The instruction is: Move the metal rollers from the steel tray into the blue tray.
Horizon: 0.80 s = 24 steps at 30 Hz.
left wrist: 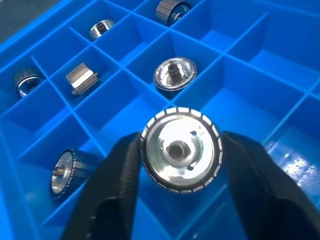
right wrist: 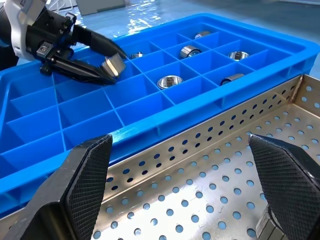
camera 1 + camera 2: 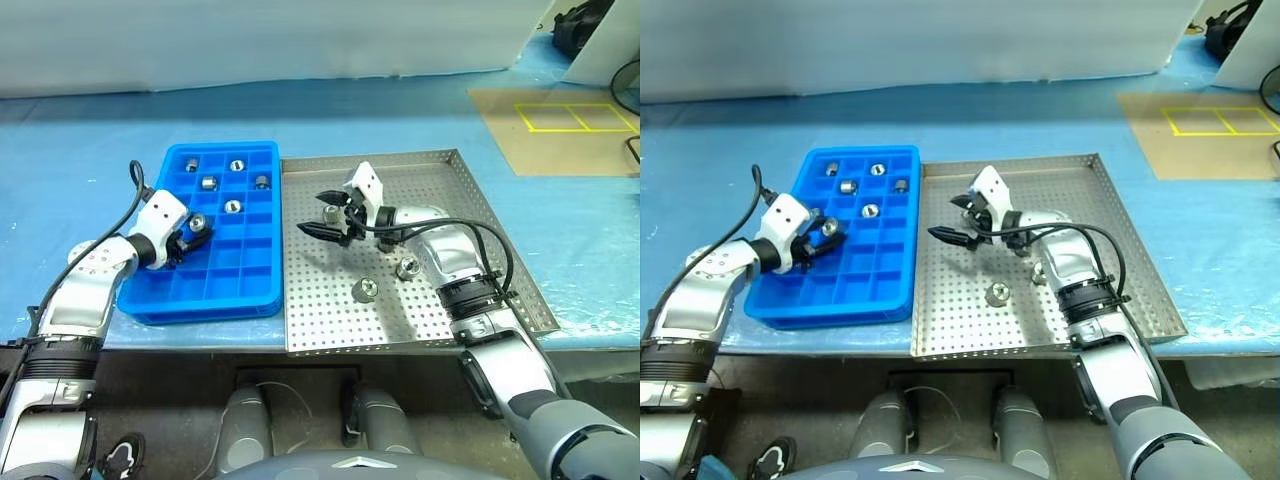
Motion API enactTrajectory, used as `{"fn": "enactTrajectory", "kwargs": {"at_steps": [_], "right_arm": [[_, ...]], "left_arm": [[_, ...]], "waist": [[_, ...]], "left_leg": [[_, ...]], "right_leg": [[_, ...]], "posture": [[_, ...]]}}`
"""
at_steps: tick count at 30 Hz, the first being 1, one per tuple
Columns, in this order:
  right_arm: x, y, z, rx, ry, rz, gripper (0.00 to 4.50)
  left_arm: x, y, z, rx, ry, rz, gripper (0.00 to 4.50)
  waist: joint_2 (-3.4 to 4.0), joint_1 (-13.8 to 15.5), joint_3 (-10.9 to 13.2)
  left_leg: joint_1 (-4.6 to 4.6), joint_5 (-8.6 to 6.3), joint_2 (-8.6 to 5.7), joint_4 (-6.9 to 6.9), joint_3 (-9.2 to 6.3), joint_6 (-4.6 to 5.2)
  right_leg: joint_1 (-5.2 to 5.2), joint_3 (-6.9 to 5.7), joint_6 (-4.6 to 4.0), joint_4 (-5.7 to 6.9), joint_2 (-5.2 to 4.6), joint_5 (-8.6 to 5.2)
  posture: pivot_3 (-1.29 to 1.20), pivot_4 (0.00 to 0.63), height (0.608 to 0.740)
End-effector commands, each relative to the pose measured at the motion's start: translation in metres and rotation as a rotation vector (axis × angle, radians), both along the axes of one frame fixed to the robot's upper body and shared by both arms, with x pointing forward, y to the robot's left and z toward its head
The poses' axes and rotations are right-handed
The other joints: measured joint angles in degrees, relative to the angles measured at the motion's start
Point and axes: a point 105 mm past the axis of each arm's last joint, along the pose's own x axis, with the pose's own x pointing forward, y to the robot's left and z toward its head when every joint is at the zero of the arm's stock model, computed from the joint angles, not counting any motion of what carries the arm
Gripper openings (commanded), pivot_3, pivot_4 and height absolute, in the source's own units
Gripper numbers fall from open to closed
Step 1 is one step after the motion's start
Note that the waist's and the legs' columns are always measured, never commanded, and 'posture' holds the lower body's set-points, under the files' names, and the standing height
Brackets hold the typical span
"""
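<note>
The blue tray [image 3: 200, 304] lies left of the steel tray [image 3: 330, 322], their sides touching. My left gripper [image 3: 197, 228] hovers over the blue tray's left compartments, shut on a metal roller [image 1: 181, 149] held flat-face toward the wrist camera. Several rollers, among them one [image 3: 233, 207] near the middle, lie in the far compartments. Several rollers [image 3: 366, 290] [image 3: 408, 267] rest on the steel tray's perforated floor. My right gripper [image 3: 318, 214] hangs open and empty above the steel tray's left part, pointing toward the blue tray.
Both trays sit on a blue table cover near the table's front edge. A brown board [image 3: 560, 125] marked with yellow rectangles lies at the back right. A white panel runs along the back.
</note>
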Motion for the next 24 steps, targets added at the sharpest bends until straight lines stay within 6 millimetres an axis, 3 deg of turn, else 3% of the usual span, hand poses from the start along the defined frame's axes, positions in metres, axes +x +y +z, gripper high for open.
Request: {"fn": "enactTrajectory", "kwargs": {"at_steps": [1,2,7,11,13,17,19,24], "right_arm": [[0.000,-0.001,0.017,0.033,-0.053,-0.002,4.50],[0.000,-0.001,0.017,0.033,-0.053,-0.004,4.50],[0.001,-0.004,0.017,0.031,-0.057,-0.017,4.50],[0.002,-0.010,0.021,0.037,-0.064,-0.034,4.50],[0.003,-0.015,0.026,0.044,-0.070,-0.049,4.50],[0.007,-0.039,0.031,0.034,-0.091,-0.130,4.50],[0.009,-0.049,0.032,0.029,-0.099,-0.171,4.50],[0.001,-0.084,0.024,0.015,-0.086,-0.298,4.50]], "left_arm": [[0.008,0.006,0.007,0.007,-0.016,0.041,3.87],[0.011,0.006,0.009,0.000,-0.024,0.052,4.23],[0.020,-0.008,0.024,-0.016,-0.081,0.015,4.23],[0.026,-0.059,0.061,-0.125,-0.164,-0.162,4.23],[0.027,-0.083,0.069,-0.157,-0.167,-0.267,4.23],[0.024,-0.129,0.056,-0.111,-0.079,-0.499,4.23],[0.021,-0.142,0.049,-0.087,-0.035,-0.581,4.23],[-0.006,-0.180,0.022,-0.013,0.121,-0.838,4.23]], "waist": [[0.00,0.0,0.0],[0.00,0.0,0.0],[0.00,-0.1,0.0],[-0.02,0.2,0.0],[-0.03,0.1,0.0],[-0.04,-0.3,0.0],[-0.04,-0.8,0.0],[-0.05,-2.7,0.0]], "left_leg": [[0.00,0.00,-0.01,0.00,0.00,0.00],[-0.01,0.00,-0.01,0.00,0.00,-0.01],[-0.07,0.00,-0.02,-0.01,0.00,0.00],[-0.18,0.00,-0.03,0.01,-0.01,0.01],[-0.22,0.00,-0.04,0.05,-0.01,0.01],[-0.19,0.01,-0.06,0.07,0.02,0.00],[-0.18,0.01,-0.07,0.06,0.03,0.01],[-0.25,0.02,-0.08,0.04,0.04,0.11]], "right_leg": [[0.00,0.01,0.00,0.00,0.00,0.00],[0.00,0.01,0.00,0.00,0.00,0.00],[-0.03,0.01,-0.01,-0.03,0.00,0.00],[-0.06,0.00,-0.01,-0.05,-0.01,0.00],[-0.06,0.00,-0.01,-0.05,-0.03,0.00],[-0.06,0.05,-0.01,-0.05,-0.02,0.01],[-0.06,0.05,0.00,-0.06,-0.02,0.01],[-0.10,0.09,0.01,-0.14,0.02,0.01]], "posture": [[-0.16,0.150,0.740],[-0.16,0.150,0.740],[-0.18,0.150,0.740],[-0.21,0.150,0.740],[-0.24,0.150,0.740],[-0.31,0.150,0.740],[-0.36,0.150,0.740],[-0.46,0.150,0.740]]}}
